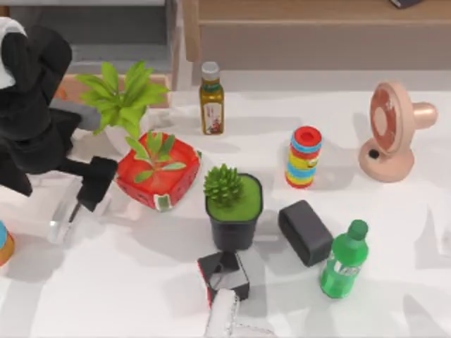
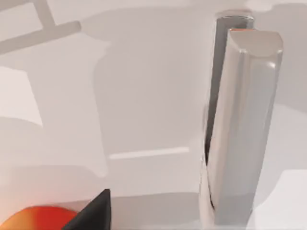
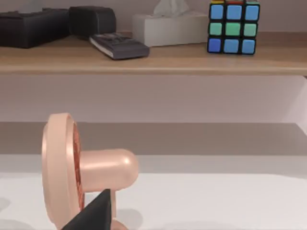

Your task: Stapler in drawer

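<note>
One stapler [image 1: 65,217] | under left gripper [image 1: 90,196] fingers | finger spread: cannot tell

The stapler [image 1: 67,215] looks like pale, glossy plastic, and in the left wrist view [image 2: 242,129] its smooth side carries a soft sheen. The table [image 1: 394,282] is a smooth matt white. The drawer [image 1: 120,53] has flat grey walls and a light wooden front. The left arm [image 1: 32,105] is matt black, as is its gripper [image 1: 88,193]. The fan [image 3: 81,167] seems smooth pink plastic (faintly satin). The shelf [image 3: 153,60] shows light wood grain. The green bottle [image 1: 345,260] looks like shiny translucent plastic, and the black box [image 1: 304,232] is dull.
</note>
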{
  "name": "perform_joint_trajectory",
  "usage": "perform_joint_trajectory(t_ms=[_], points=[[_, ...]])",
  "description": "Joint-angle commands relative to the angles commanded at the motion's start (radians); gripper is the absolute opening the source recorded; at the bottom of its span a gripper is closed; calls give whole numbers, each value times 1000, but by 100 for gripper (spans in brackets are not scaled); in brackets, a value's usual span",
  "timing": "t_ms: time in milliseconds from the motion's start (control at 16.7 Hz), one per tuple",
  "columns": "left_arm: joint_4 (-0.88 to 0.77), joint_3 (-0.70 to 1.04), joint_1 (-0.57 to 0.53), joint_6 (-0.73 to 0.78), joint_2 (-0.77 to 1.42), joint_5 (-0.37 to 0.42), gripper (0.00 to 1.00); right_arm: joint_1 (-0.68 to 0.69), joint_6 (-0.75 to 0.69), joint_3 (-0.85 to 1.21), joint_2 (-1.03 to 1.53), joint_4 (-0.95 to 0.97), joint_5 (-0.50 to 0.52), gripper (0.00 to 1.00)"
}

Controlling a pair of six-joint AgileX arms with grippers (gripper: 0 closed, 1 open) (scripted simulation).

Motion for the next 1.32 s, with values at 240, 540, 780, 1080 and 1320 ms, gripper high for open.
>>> perform_joint_trajectory(t_ms=[240,540,780,1080,1320], points=[[90,-67,-8,-7,27,0,100,0,0,0,0,0,0,100],[168,-78,11,12,91,0,100,0,0,0,0,0,0,100],[168,-78,11,12,91,0,92,0,0,0,0,0,0,100],[168,-78,11,12,91,0,55,0,0,0,0,0,0,100],[168,-78,11,12,91,0,25,0,0,0,0,0,0,100]])
